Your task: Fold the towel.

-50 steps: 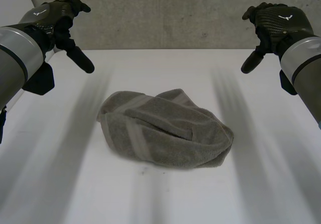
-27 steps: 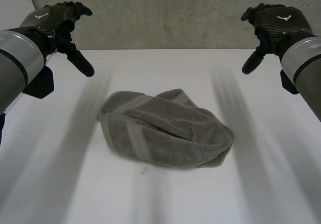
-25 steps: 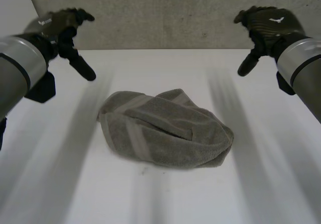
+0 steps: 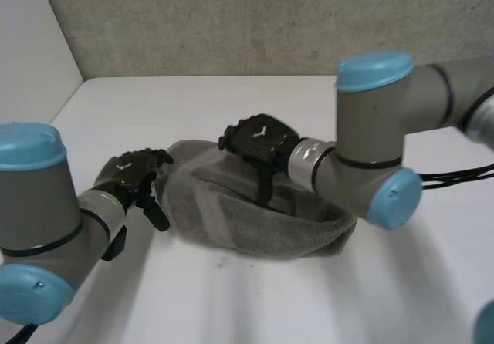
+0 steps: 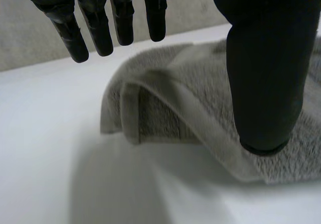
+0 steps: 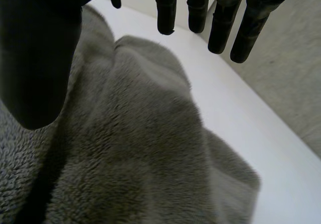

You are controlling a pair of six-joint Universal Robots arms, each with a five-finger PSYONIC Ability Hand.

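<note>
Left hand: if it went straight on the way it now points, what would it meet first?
Probably the towel: the open left hand sits just off its folded edge, fingers aimed at it. Whether they would skim over the top is hard to judge.

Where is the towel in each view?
Head view: towel mid-table, left hand beside one end, right hand above it.
Left wrist view: towel just beyond the fingertips, behind the thumb.
Right wrist view: towel beneath the palm and thumb.
Shared landmark: the white table.

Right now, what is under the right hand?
The crumpled grey towel lies under the right hand, whose fingers are open over it. The table beneath the towel is covered.
</note>
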